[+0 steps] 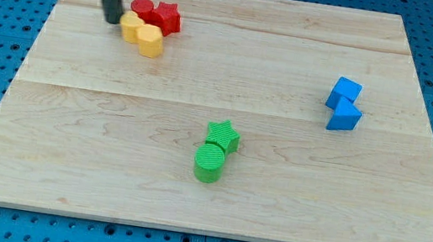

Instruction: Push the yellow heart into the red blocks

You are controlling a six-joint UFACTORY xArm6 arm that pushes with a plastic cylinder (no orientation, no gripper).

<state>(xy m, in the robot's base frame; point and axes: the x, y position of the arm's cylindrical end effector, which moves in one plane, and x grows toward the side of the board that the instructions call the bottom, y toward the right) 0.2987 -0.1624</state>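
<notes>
Two yellow blocks lie at the board's upper left. One yellow block (132, 28) touches the red round block (141, 9). The other yellow block (150, 41) sits just to its lower right, touching it. The left one is the heart. A red star block (165, 18) lies to the right of the red round block, touching it. My tip (112, 19) stands just left of the yellow blocks, close to the left one or touching it.
A green star block (223, 135) and a green round block (209, 162) sit together at the lower middle. Two blue blocks (344, 91) (343, 116) sit together at the right. The wooden board (68, 151) lies on a blue pegboard.
</notes>
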